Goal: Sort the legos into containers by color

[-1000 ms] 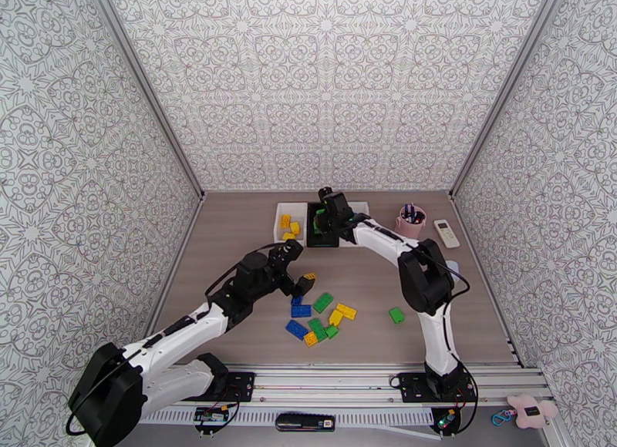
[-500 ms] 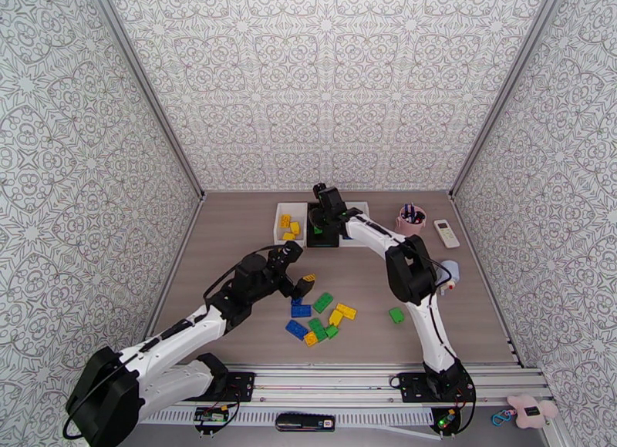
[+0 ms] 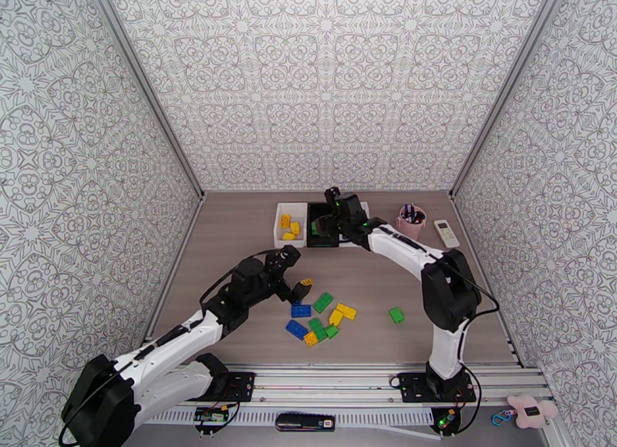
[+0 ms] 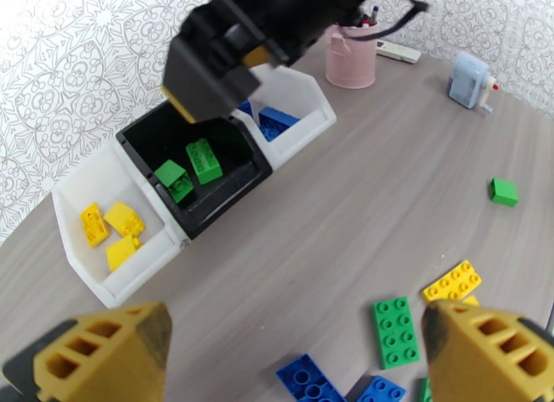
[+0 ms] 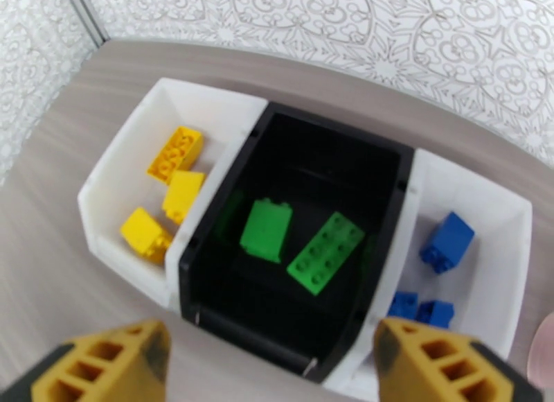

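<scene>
Three containers stand in a row at the back. The left white bin (image 5: 118,154) holds yellow legos (image 5: 176,154), the black bin (image 5: 242,320) two green legos (image 5: 266,229), and the right white bin (image 5: 485,188) blue legos (image 5: 449,238). My right gripper (image 5: 273,369) hovers open above the black bin (image 3: 322,243), with nothing between its fingers. My left gripper (image 3: 299,270) is open too, poised over the left edge of a loose pile of yellow, green and blue legos (image 3: 320,317). In the left wrist view its fingers (image 4: 104,355) frame a green brick (image 4: 395,330).
One green brick (image 3: 396,314) lies apart, right of the pile. A pink cup with pens (image 3: 410,221), a white remote (image 3: 446,233) and a blue sharpener (image 4: 471,81) sit at the back right. Patterned walls close in three sides.
My right gripper has opened above the black bin and its green brick now lies inside. The right arm's elbow swung out to the right. The left arm shifted only slightly.
</scene>
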